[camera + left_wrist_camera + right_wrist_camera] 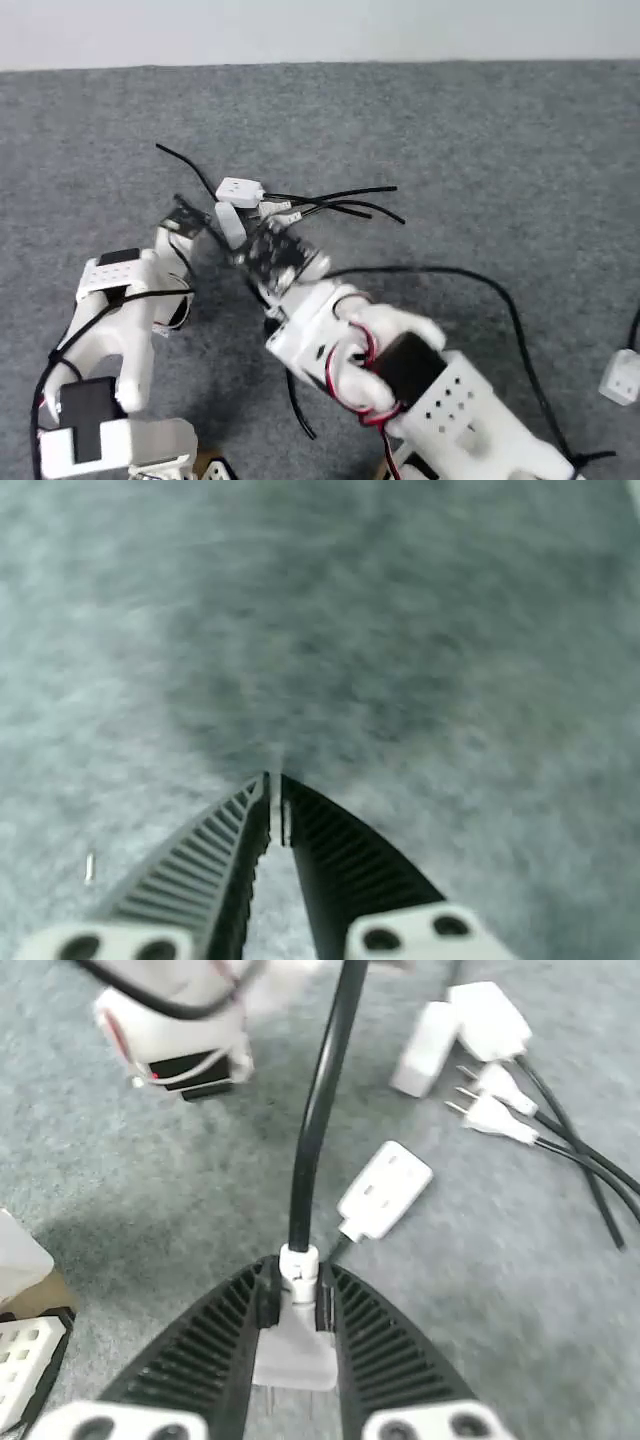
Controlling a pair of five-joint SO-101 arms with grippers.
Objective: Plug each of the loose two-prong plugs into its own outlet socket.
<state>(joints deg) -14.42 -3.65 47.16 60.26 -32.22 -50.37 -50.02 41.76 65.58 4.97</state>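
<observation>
A white plug is being pinched by the right gripper, its long axis lying along the fingers and its black cord leaving past the fingertips. In the high view, two loose plugs are lying at twelve o'clock of that gripper, prongs aimed at nine o'clock toward a white socket. The left gripper is being held pressed together over grey carpet.

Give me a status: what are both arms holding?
Left tool shut, empty. Right tool shut on white plug. Outlet socket ahead, untouched. Black cord runs beside it.
</observation>
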